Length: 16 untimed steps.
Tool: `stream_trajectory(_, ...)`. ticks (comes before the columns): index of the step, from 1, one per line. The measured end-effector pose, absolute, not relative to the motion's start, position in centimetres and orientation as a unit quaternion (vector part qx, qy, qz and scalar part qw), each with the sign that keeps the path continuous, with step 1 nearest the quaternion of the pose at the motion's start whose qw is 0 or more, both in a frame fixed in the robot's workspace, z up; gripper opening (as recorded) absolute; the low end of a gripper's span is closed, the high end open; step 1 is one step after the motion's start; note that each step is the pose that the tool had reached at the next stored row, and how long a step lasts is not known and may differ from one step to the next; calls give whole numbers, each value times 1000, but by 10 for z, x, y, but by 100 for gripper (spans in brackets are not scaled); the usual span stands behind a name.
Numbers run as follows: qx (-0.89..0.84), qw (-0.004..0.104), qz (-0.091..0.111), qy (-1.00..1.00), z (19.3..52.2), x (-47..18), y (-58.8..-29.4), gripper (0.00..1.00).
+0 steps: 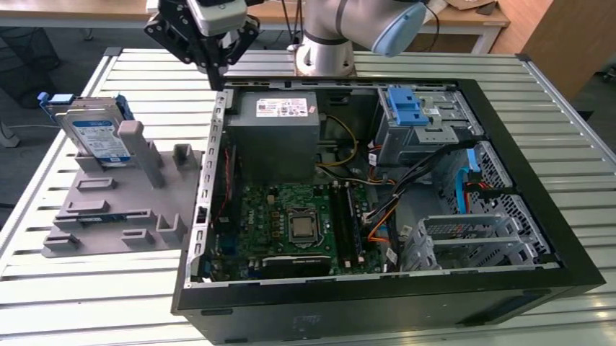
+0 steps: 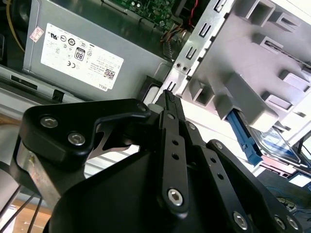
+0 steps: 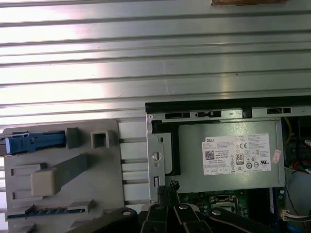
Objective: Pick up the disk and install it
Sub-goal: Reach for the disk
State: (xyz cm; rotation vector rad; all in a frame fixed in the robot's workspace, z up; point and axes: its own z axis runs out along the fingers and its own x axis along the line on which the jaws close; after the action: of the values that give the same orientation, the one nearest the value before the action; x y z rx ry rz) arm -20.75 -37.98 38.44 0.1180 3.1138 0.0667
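Upper left of the exterior view: the tool point(image 1: 213, 74) hangs over the back corner of the open computer case point(image 1: 385, 306), fingers pinched together to a narrow point and holding nothing. In the second wrist view the fingertips point(image 2: 168, 97) meet just above the case's metal edge, with the grey power supply point(image 2: 92, 58) right beside them.

The disk point(image 1: 97, 137) is over at the exterior view's left, standing upright in a slot at the far end of the grey holder point(image 1: 106, 209), blue bracket around it and its label facing out. It sits well apart from the tool. The holder lies on the slatted tabletop point(image 1: 97, 303), close beside the case wall. Inside the case, toward the frame's lower right, there's a metal drive cage point(image 1: 472, 238).
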Motion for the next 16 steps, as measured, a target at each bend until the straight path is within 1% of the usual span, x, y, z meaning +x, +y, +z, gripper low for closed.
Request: stream_trajectory(16,38,12,21,999,383,-213,-380,11)
